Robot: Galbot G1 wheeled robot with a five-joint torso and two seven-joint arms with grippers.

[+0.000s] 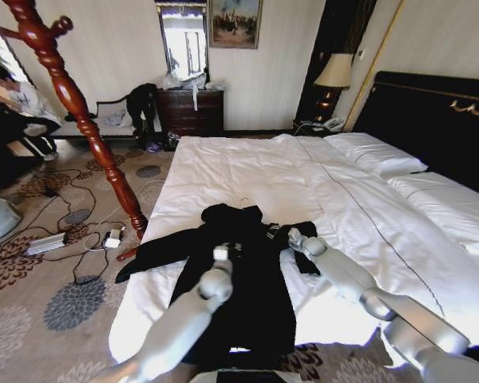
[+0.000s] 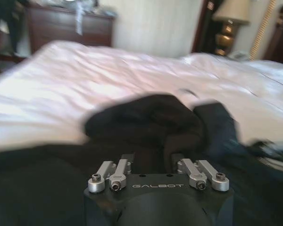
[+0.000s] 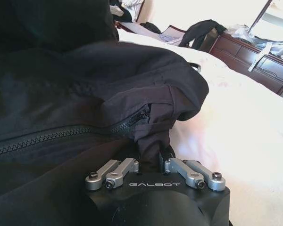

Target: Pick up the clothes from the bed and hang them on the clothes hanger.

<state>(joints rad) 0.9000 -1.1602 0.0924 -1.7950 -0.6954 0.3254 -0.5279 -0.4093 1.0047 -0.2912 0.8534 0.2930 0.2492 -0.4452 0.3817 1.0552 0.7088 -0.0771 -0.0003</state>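
The long black soft-cloth coat [image 1: 243, 279] lies spread on the near end of the wide bed with its white duvet [image 1: 247, 171], sleeves thrown out to both sides and hem hanging toward the foot. The job looks to be already under way, though nothing has left the bed.

The right tool [image 3: 153, 155] sits at the coat's right shoulder, and the right wrist view shows a fold of black cloth beside the zipper pinched between its fingers, so it has a hold on the coat. The left tool [image 2: 151, 162] is down on the middle of the coat, just below the collar; its fingers are buried in dark cloth but parted, not clamped.

A thin wire hook [image 1: 242, 201] shows on the duvet just above the collar, which suggests the black hanger is near or inside the shoulders, though I cannot see its body. A turned red-brown wooden stand [image 1: 80, 112] rises beside the bed on the robot's left.

Lifting the coat clear, getting it fully on the hanger and hanging it up all seem to remain.
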